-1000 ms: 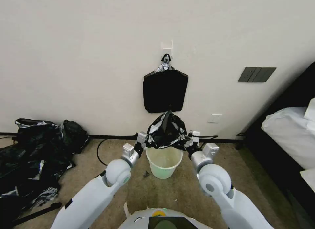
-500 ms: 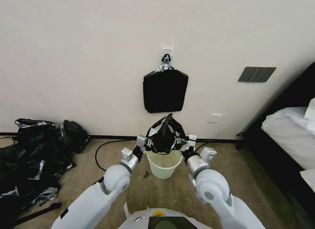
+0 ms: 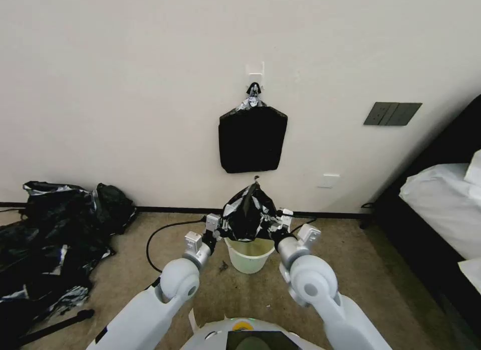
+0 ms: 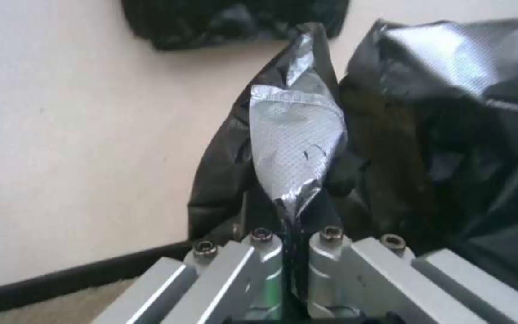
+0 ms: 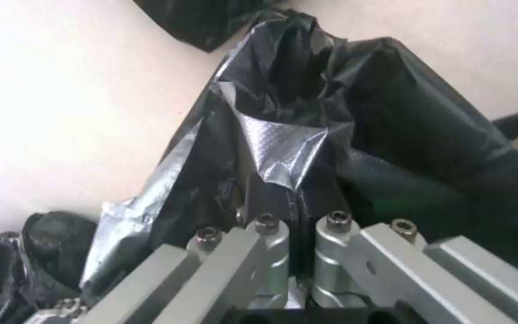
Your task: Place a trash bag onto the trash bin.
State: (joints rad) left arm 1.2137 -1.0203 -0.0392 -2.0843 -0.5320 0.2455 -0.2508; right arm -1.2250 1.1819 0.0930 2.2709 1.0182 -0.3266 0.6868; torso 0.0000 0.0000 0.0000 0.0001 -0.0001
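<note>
We see open carpet before the trash bin, trash bag held above its mouth, wall close behind, black heap well left.

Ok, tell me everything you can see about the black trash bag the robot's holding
The thin, glossy black plastic trash bag is wrinkled, with a grey sheen on its folds. It hangs bunched into a peaked, tent-like shape directly above the round cream-white plastic bin, covering part of its rim. The left gripper and the right gripper each pinch a fold of its edge between shut fingers, on opposite sides.
</note>
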